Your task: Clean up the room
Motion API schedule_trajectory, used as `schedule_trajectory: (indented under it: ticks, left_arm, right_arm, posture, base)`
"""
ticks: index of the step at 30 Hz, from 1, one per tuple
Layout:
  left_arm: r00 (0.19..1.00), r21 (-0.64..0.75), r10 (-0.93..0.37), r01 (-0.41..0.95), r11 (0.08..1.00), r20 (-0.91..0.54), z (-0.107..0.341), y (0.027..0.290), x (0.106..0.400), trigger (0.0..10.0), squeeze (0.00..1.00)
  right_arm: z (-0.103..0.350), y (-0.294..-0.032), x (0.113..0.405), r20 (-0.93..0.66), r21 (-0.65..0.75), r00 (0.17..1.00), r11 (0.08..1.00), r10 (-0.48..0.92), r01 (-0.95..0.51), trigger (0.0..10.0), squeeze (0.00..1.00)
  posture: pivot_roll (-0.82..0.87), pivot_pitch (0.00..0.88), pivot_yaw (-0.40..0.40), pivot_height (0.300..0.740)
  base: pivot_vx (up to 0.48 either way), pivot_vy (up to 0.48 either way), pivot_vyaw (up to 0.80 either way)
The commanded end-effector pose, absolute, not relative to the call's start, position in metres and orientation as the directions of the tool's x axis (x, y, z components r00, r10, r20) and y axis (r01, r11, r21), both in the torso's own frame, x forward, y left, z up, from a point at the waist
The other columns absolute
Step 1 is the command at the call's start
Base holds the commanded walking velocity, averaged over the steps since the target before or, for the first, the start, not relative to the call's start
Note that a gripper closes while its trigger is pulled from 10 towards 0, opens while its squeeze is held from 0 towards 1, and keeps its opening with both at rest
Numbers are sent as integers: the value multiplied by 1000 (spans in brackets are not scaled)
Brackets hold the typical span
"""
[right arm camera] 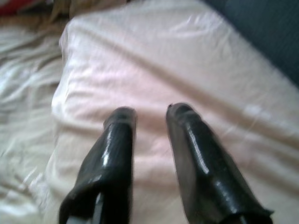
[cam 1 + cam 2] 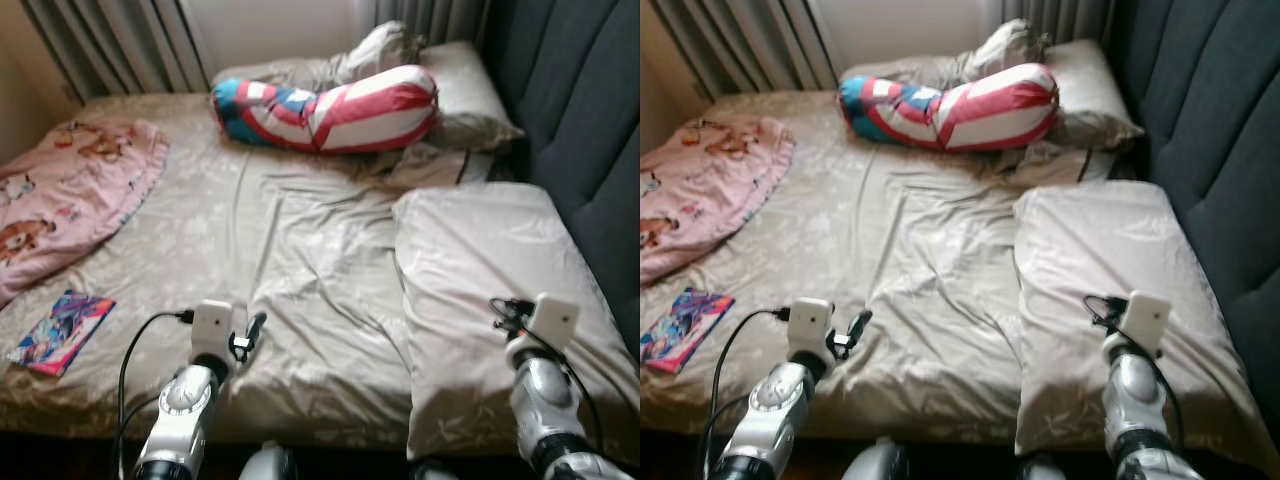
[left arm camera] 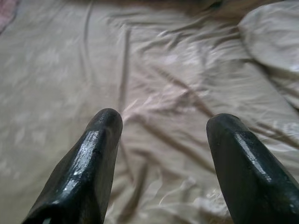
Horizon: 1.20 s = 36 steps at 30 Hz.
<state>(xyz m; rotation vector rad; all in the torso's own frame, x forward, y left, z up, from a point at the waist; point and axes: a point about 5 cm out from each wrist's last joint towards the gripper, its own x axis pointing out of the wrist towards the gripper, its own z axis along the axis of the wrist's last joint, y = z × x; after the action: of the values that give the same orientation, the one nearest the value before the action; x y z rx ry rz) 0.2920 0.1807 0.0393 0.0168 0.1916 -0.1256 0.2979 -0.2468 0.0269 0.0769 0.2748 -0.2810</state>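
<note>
Ahead, rumpled beige bed against dark headboard.

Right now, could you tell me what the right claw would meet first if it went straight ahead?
Probably the pale pillow: the right claw points along it, fingers slightly apart. Its height above the pillow is unclear.

The right wrist view is motion-blurred. The pink blanket, far left of the left gripper, is cut off by the frame edge.
</note>
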Motion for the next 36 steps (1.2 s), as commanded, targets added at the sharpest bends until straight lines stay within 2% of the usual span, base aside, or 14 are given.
schedule_trajectory:
  ticks: [1, 7, 8, 12, 14, 21, 25, 28, 31, 36]
  left_arm:
    - [973, -27, -89, 86, 996, -213, 34, 185, 292, 10000, 0]
    - [948, -62, -44, 26, 998, -316, 13, 190, 285, 10000, 0]
    - [907, -66, -18, -11, 998, -421, -7, 194, 273, 10000, 0]
    - [859, -59, -9, -25, 998, -512, -24, 195, 260, 10000, 0]
    - [798, -29, -9, -11, 1000, -602, -40, 191, 246, 10000, 0]
    - [703, 13, 25, -22, 1000, -711, -60, 188, 223, 10000, 0]
    - [669, 39, 43, -21, 999, -742, -66, 189, 215, 10000, 0]
    - [654, 58, 86, -64, 996, -752, -68, 195, 210, 10000, 0]
    - [643, 59, 113, -104, 993, -758, -71, 199, 204, 10000, 0]
    - [615, 56, 102, -93, 994, -782, -76, 198, 195, 10000, 0]
  right_arm:
    - [12, -236, 291, -360, 18, 912, 975, -199, 220, 10000, 0]
    - [-6, -219, 281, -456, 10, 885, 994, -89, 105, 10000, 0]
    - [-18, -208, 271, -519, 7, 854, 999, -28, 37, 10000, 0]
    - [-29, -202, 261, -572, 18, 820, 1000, 0, 13, 10000, 0]
    - [-40, -198, 249, -624, 18, 781, 1000, 8, 5, 10000, 0]
    - [-55, -192, 230, -701, 8, 712, 999, 44, -53, 10000, 0]
    - [-60, -198, 221, -729, -9, 685, 1000, 4, -15, 10000, 0]
    - [-61, -204, 220, -721, -4, 691, 997, -59, 81, 10000, 0]
    - [-64, -199, 215, -720, 7, 691, 994, -69, 106, 10000, 0]
    - [-73, -192, 200, -748, 35, 660, 988, -74, 151, 10000, 0]
  posture:
    - [-97, 54, 47, 710]
    - [-100, 36, 26, 730]
    - [-105, 25, 15, 740]
    - [-112, 16, 8, 740]
    - [-103, 1, -7, 740]
    - [-102, 0, -22, 740]
    - [-88, 0, -30, 740]
    - [-80, 0, -24, 740]
    - [-88, 0, -17, 740]
    - [-96, 0, -7, 740]
  base:
    - [0, 0, 0]
    - [0, 0, 0]
    - [0, 0, 0]
    - [0, 0, 0]
    - [0, 0, 0]
    - [0, 0, 0]
    - [0, 0, 0]
    - [0, 0, 0]
    - [0, 0, 0]
    - [0, 0, 0]
